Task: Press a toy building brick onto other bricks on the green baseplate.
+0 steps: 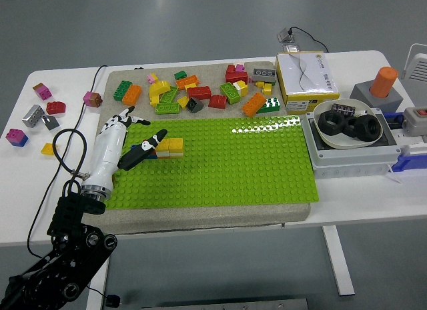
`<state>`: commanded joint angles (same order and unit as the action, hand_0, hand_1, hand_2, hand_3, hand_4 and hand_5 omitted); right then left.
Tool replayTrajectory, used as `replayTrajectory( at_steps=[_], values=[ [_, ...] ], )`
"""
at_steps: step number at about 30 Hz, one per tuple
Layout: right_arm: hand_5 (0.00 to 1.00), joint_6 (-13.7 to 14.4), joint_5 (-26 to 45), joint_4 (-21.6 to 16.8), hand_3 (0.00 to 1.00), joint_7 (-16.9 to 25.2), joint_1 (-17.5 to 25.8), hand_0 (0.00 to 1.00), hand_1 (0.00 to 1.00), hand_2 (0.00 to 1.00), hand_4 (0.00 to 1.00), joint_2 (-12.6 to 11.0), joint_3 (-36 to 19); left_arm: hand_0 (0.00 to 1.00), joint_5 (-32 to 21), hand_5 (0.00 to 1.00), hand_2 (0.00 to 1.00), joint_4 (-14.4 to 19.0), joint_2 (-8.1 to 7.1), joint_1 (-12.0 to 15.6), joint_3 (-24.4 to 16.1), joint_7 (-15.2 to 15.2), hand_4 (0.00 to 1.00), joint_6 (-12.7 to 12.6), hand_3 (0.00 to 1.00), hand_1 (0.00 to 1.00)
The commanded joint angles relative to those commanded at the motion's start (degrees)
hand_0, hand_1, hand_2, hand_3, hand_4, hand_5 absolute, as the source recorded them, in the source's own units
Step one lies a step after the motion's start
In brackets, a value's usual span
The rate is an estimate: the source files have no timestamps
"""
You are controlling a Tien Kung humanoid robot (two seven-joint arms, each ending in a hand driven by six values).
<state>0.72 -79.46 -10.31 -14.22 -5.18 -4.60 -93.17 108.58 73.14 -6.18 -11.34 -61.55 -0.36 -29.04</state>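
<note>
The green baseplate (227,160) lies on a beige mat in the middle of the table. A short row of joined bricks stands at its left end, with yellow bricks (171,147) showing and a bit of blue brick (136,149) beside them. My left hand (138,133) lies flat over the row's left end, its fingers (124,119) spread towards the far edge. Its black thumb (143,152) rests across the bricks and hides the red one. The hand holds nothing. My right hand is out of view.
Several loose bricks (200,90) lie along the mat's far edge and a few more (40,117) on the table at the left. A yellow-edged box (305,77) and a grey tray holding a bowl of black tyres (347,127) stand at the right. A black cable (63,153) loops by my left wrist.
</note>
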Motion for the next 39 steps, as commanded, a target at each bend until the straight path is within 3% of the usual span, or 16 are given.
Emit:
replayTrajectory(
  at_steps=[5,6,11,12,17,18,23,24,29,30,35,36,39],
  values=[
    [0.83,0.0,0.5,0.0,0.659,0.0,0.2,0.59,0.586,0.645,0.661,0.2,0.3,0.985,-4.7,0.989,0.925,1.3,-0.44,4.0,-4.2,-2.8,0.998,1.6,0.645,0.927],
    [0.827,0.0,0.5,0.0,0.659,0.0,0.2,0.59,0.586,0.652,0.659,0.2,0.4,0.947,-5.2,0.927,0.898,1.4,-0.52,4.4,-4.6,-3.2,0.993,2.0,0.685,0.889],
    [0.827,-0.2,0.7,0.0,0.659,-0.2,0.7,0.59,0.586,0.652,0.659,0.4,0.8,0.947,-10.2,0.927,0.898,2.8,-1.67,8.2,-9.5,-7.8,0.993,6.1,0.685,0.889],
    [0.827,-0.2,0.6,0.0,0.659,-0.2,0.8,0.59,0.587,0.658,0.658,0.4,0.8,0.895,-10.7,0.677,0.842,3.0,-2.05,8.7,-10.4,-8.5,0.913,7.3,0.784,0.825],
    [0.827,-0.4,0.8,0.0,0.659,-0.2,1.0,0.59,0.587,0.658,0.658,0.6,1.1,0.895,-10.3,0.677,0.842,4.3,-3.54,9.9,-14.1,-9.6,0.913,12.7,0.784,0.825],
    [0.827,-0.4,1.0,0.0,0.659,-0.3,1.0,0.589,0.587,0.659,0.658,0.7,1.2,0.886,-10.0,0.002,0.83,4.5,-3.71,10.0,-14.8,-9.6,0.512,13.7,0.758,0.827],
    [0.827,-0.6,1.3,0.0,0.659,-0.3,1.1,0.589,0.587,0.659,0.658,1.1,1.6,0.886,-8.5,0.002,0.83,5.2,-3.71,9.9,-17.0,-9.0,0.512,16.6,0.758,0.827],
    [0.827,-0.7,1.3,0.0,0.659,-0.3,1.0,0.589,0.587,0.659,0.659,1.2,1.6,0.867,-8.1,0.002,0.645,5.3,-3.62,10.0,-17.1,-8.8,0.277,17.1,0.598,0.798],
    [0.827,-0.7,1.0,0.0,0.659,-0.3,0.9,0.589,0.587,0.659,0.659,1.2,1.5,0.867,-5.9,0.002,0.645,5.7,-3.82,10.3,-17.4,-6.9,0.277,19.4,0.598,0.798],
    [0.827,-0.7,1.0,0.0,0.659,-0.3,0.9,0.589,0.587,0.659,0.658,1.2,1.5,0.927,-5.3,0.002,0.832,5.9,-4.01,10.4,-17.6,-6.0,0.186,20.2,0.646,0.885],
    [0.827,-0.6,0.9,0.0,0.659,-0.3,0.9,0.589,0.587,0.659,0.658,1.1,1.2,0.927,-1.3,0.002,0.832,8.5,-5.84,11.3,-18.9,0.2,0.186,26.0,0.646,0.885],
    [0.827,-0.5,0.9,0.0,0.659,-0.2,0.9,0.59,0.587,0.658,0.659,1.0,1.1,0.998,-0.8,0.002,0.998,9.0,-6.22,11.4,-18.9,1.5,0.252,27.3,0.804,0.998],
    [0.827,-0.4,0.8,0.0,0.659,-0.1,0.9,0.59,0.587,0.658,0.659,0.9,0.9,0.998,-0.9,0.002,0.998,9.1,-6.52,11.2,-19.0,2.8,0.252,28.5,0.804,0.998]
  ],
)
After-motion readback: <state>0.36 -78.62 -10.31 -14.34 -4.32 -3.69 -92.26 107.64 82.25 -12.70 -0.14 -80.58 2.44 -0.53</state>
